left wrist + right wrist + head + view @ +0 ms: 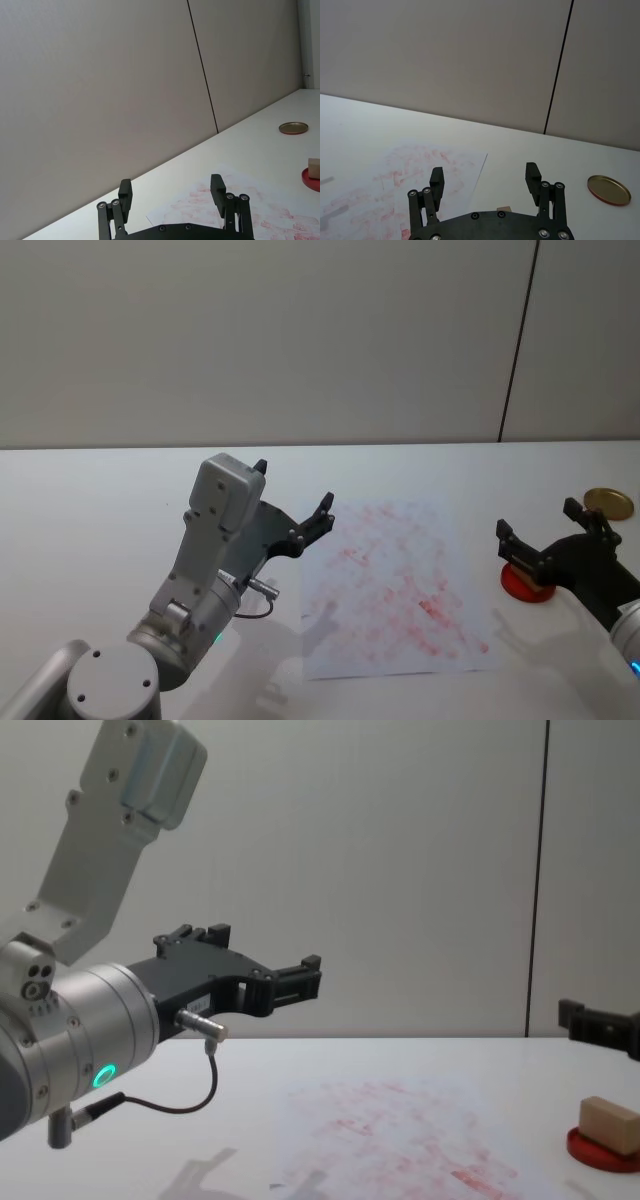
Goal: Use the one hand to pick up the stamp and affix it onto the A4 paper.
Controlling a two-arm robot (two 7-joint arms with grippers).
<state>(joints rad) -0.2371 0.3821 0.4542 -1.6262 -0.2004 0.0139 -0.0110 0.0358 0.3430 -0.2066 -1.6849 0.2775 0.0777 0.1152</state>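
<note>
The right gripper [545, 530], fingers spread wide, hangs over the wooden stamp [610, 1123], which sits on the red ink pad [598, 1153] beside the A4 paper [395, 590]. If it drops crooked, a finger could knock the stamp over. The left gripper [171, 186] hangs spread too, across the paper.

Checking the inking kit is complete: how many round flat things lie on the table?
2. The red ink pad lies right of the A4 paper, with the stamp on it; the gold lid lies farther back.
</note>
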